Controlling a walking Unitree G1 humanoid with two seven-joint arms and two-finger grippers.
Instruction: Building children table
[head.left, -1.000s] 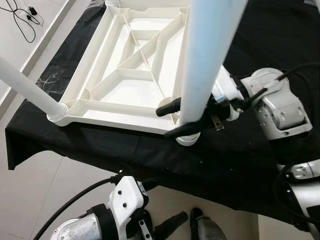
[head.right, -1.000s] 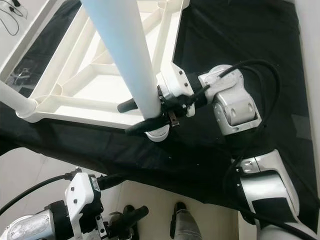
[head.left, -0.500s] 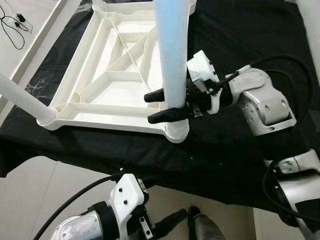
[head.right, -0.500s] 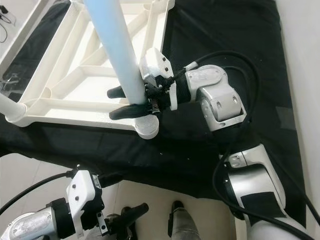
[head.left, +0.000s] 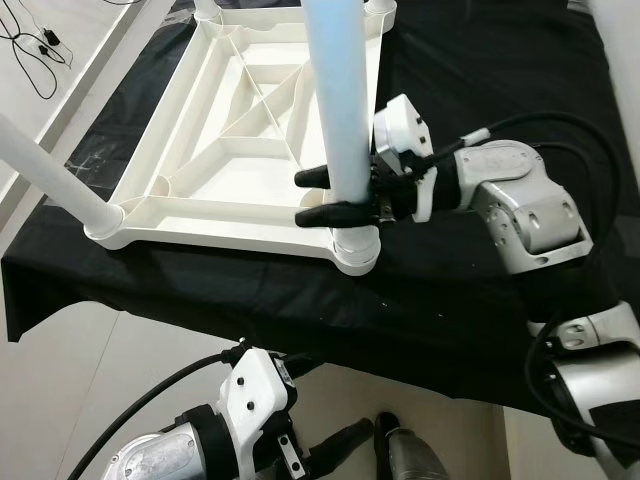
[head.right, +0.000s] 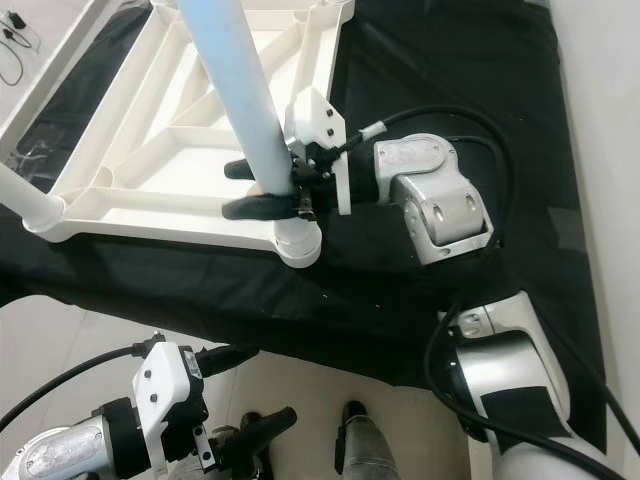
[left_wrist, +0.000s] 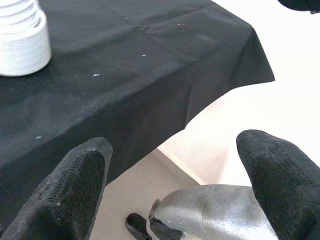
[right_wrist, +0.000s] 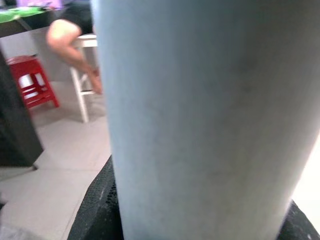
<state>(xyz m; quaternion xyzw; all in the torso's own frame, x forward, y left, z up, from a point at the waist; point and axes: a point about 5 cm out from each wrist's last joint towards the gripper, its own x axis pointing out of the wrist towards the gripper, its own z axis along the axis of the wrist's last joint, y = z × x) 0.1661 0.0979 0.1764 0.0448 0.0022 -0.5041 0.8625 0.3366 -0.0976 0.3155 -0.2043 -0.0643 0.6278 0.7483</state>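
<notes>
Your right gripper (head.left: 330, 195) is clamped around the pale table leg (head.left: 337, 110), whose long axis runs upright through the jaws into the corner socket (head.left: 356, 250) just below, while the left gripper (head.left: 345, 450) hangs open, idle, well apart.

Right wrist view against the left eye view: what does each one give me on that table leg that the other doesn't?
Right wrist view alone: the pale table leg close up between the right gripper's black fingers, and behind it a red stool and a seated person's leg.

Left eye view alone: the leg's foot standing in the corner socket of the upturned white tabletop on the black cloth, a second leg at the near left corner, and the left gripper idle below the table edge.

Both: the right gripper clamped around the leg.
</notes>
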